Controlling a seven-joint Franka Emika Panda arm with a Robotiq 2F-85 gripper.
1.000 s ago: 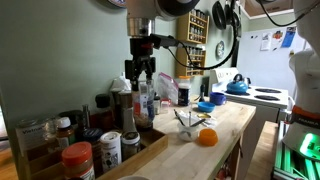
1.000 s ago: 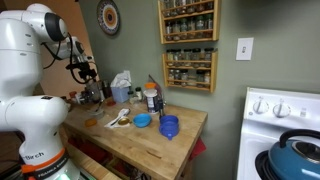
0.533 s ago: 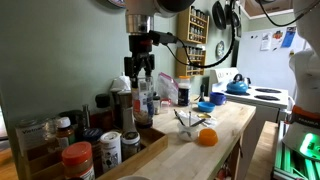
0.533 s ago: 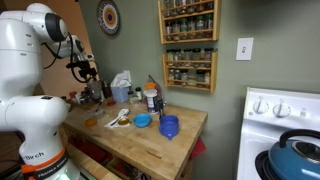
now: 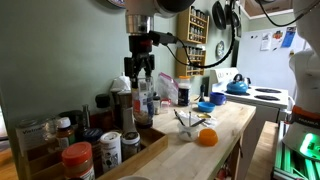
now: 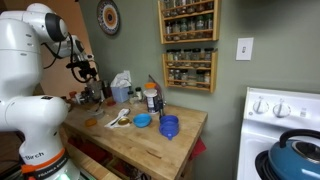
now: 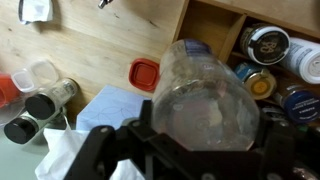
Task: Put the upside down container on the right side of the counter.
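The upside down container [image 7: 205,95] is a tall clear plastic cylinder. It fills the middle of the wrist view, with its end facing the camera. In both exterior views it hangs upside down in my gripper above the tray of spice jars. My gripper [image 7: 205,150] comes straight down on it, with its black fingers against both sides of the top end [image 5: 138,78] [image 6: 90,75]. The light wooden counter [image 5: 225,125] [image 6: 150,140] [image 7: 110,40] runs under it.
A wooden tray of spice jars [image 7: 270,45] sits below the container, and a red lid [image 7: 144,74] lies on the counter. Red-lidded jars [image 5: 78,160], an orange plastic cup [image 5: 206,137], a blue cup [image 6: 168,126] and a blue bowl [image 6: 142,121] are on the counter. A white stove [image 5: 262,97] holds a blue kettle [image 5: 237,84].
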